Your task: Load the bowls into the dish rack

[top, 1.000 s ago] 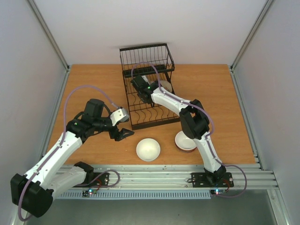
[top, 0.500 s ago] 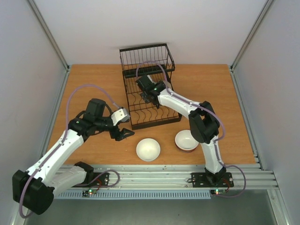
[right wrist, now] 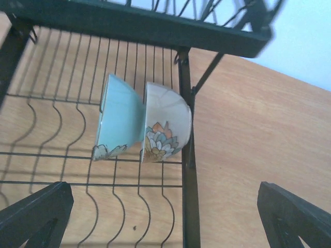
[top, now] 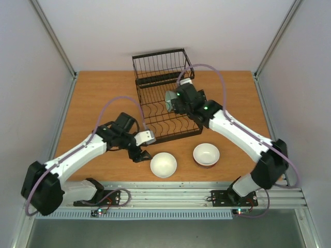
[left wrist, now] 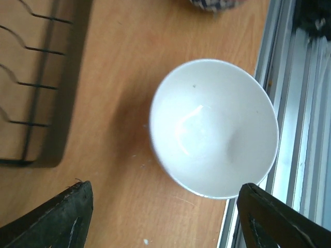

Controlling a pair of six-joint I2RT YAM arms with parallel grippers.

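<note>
black dish rack (top: pixel 164 111), floral bowls (right wrist: pixel 142 125)

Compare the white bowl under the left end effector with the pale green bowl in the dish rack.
Pose: the white bowl sits upright with its mouth up; the pale green bowl stands on edge, tipped sideways.
Place: the white bowl rests on the bare table; the pale green bowl is in the dish rack, against a cream floral bowl.
Look: the white bowl shows a plain interior; the pale green bowl shows its outside, with floral decoration.
Both are small, round and ungripped.
</note>
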